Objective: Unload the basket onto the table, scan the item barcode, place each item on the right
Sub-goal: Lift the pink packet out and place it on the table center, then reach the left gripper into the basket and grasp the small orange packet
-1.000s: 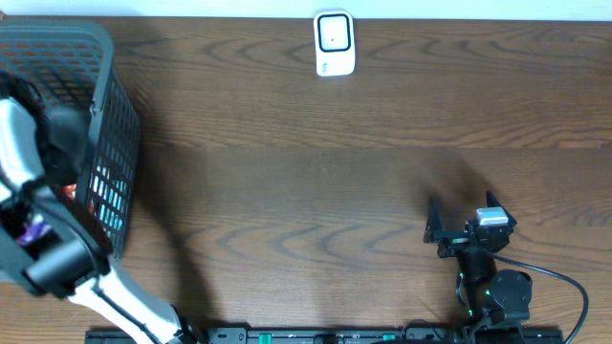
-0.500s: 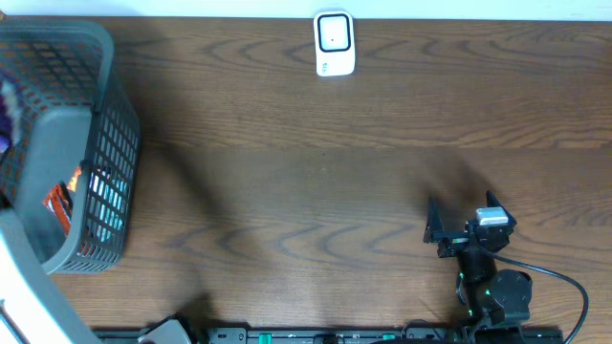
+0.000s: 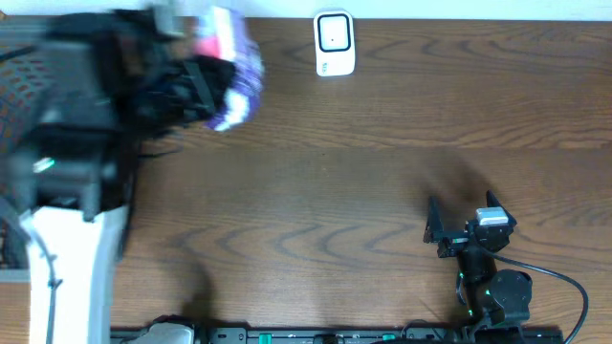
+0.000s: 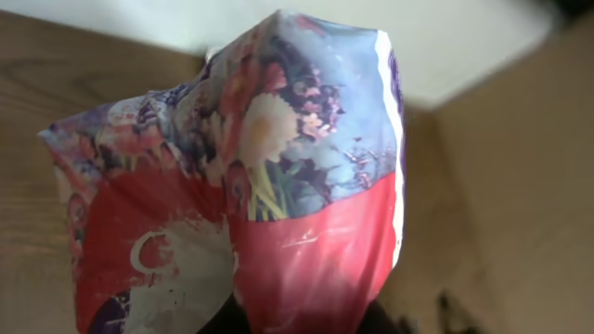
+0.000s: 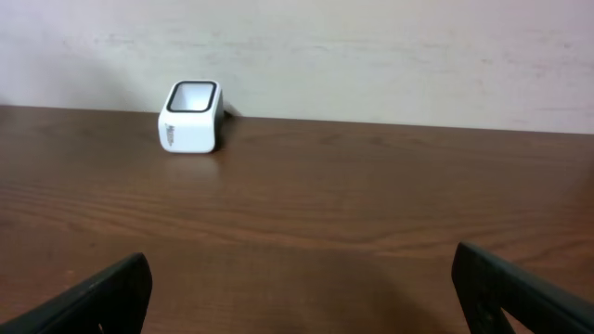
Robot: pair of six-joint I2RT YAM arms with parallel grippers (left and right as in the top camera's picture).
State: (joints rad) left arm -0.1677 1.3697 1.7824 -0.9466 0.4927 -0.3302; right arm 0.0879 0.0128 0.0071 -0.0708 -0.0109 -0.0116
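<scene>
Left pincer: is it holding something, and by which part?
Yes, a flowery red-and-blue packet, by the end nearest the wrist camera; exact contact hidden.

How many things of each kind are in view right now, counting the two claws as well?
Barcode scanner: 1
Flowered packet: 1, held up
Mesh basket: 1, mostly hidden behind the left arm
Claws: 2, the left claw shut on the packet, the right claw open and empty
Total: 5
</scene>
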